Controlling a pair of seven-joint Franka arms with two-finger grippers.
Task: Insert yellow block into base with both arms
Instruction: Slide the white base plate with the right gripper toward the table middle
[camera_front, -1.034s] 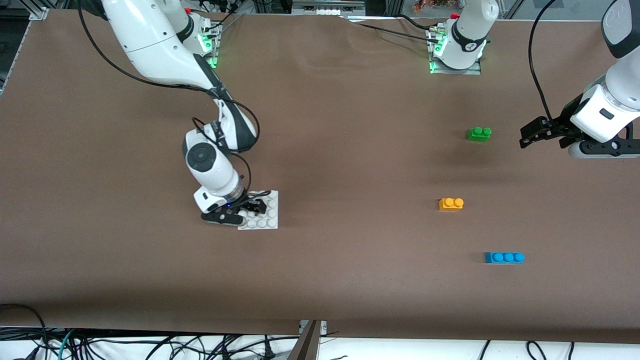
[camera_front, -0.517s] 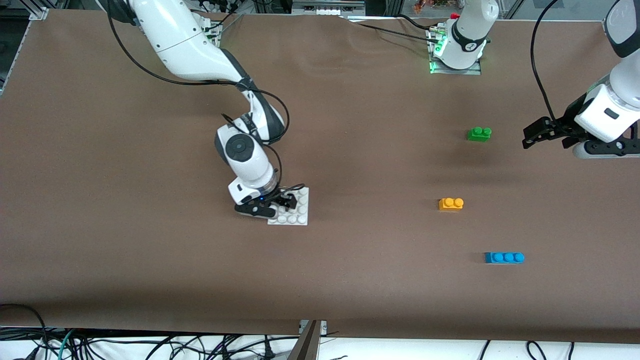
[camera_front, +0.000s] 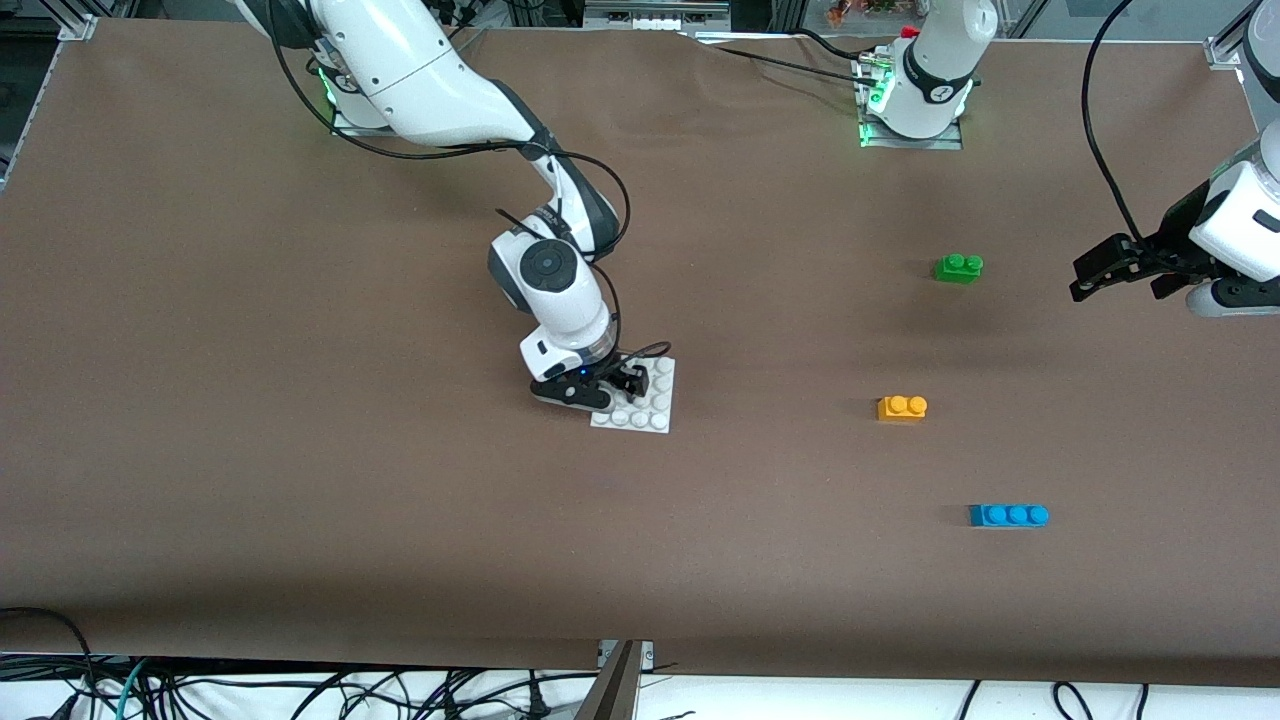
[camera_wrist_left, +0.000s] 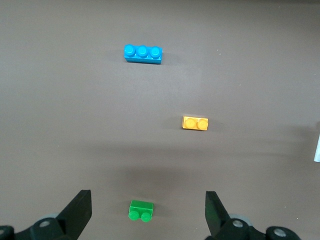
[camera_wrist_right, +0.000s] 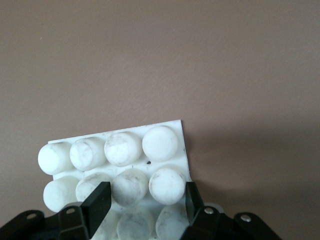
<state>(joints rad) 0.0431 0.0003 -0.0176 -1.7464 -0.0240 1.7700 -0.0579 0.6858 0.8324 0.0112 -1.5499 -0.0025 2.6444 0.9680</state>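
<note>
Right tool (camera_front: 622, 385) grips the base (camera_front: 645, 407); left tool (camera_front: 1100, 272), spread, hangs beside the green brick (camera_front: 958, 267).

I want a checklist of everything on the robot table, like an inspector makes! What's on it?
Surface: brown table, a few soft wrinkles near the arm bases.
Job's things: yellow block lies alone on the table, untouched; white base sits toward the right arm's end.
Clutter: green brick farther from the front camera than the yellow block; blue brick nearer.
Grippers: right tool shut on the base; left tool open, up in the air over the table at the left arm's end, holding nothing.
Cables: black cables trail along both arms; a tangle lies under the table's near edge.
Surroundings: green lights at the arm bases.
</note>
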